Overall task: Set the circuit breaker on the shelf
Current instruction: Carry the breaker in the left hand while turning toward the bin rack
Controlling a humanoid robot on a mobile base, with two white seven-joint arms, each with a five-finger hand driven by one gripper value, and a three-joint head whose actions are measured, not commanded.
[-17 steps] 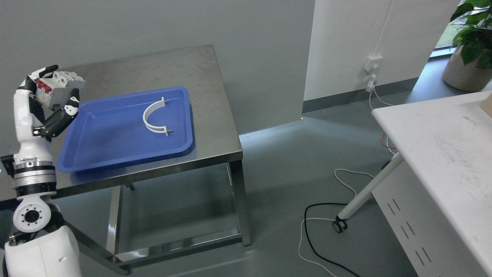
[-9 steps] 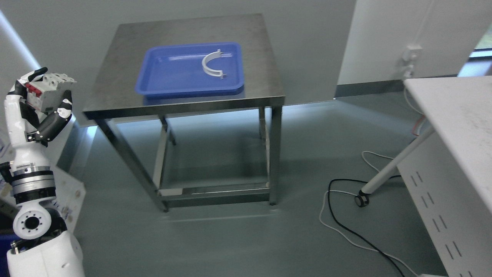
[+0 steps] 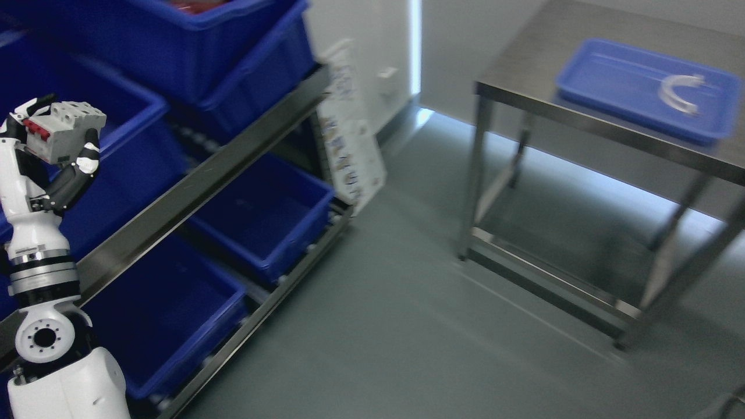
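My left hand (image 3: 49, 142) is raised at the far left of the head view, fingers curled around a grey circuit breaker (image 3: 65, 132) with red switches. It hangs in front of a metal shelf rack (image 3: 198, 186) that runs from the left edge toward the upper middle. The rack carries several blue bins (image 3: 265, 224) on its tiers. The right arm is out of view.
A steel table (image 3: 593, 125) stands at the upper right with a blue tray (image 3: 617, 73) holding a white curved clamp (image 3: 675, 93). A white printed board (image 3: 352, 145) leans against the end of the rack. Grey floor lies between rack and table.
The whole view has swung left: the table and tray slid to the upper right and the shelf rack came into view. The left hand keeps hold of the breaker in the same pose.
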